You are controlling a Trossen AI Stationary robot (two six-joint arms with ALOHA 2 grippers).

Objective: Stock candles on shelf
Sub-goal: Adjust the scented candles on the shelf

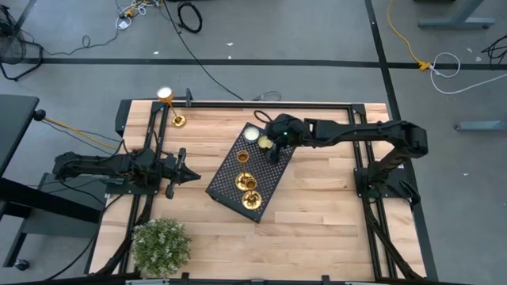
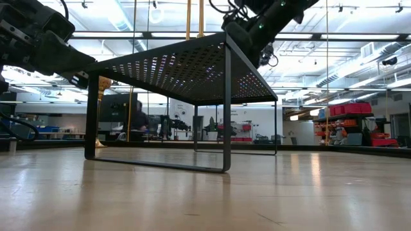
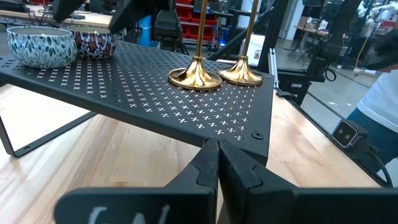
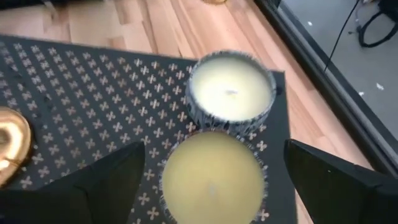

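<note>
A bushy green plant [image 1: 161, 245] stands at the near left corner of the tabletop [image 1: 325, 214], whose near and right-hand boards lie bare. Left of centre, the left gripper [image 1: 192, 175] is held raised with its fingers pressed together, holding nothing, just short of the black shelf [image 1: 272, 178], which sits skewed across the middle. Two gold candlesticks [image 1: 246, 179] stand close together on the shelf's nearer half. At its far end two round tins hold wax: a blue-patterned tin [image 4: 231, 91] of cream wax and a second tin [image 4: 211, 174] of yellowish wax, touching. The right gripper [image 4: 214, 165] hangs spread wide on either side of that second tin. A third candlestick [image 1: 177, 120] stands off the shelf at the tabletop's far left edge.
</note>
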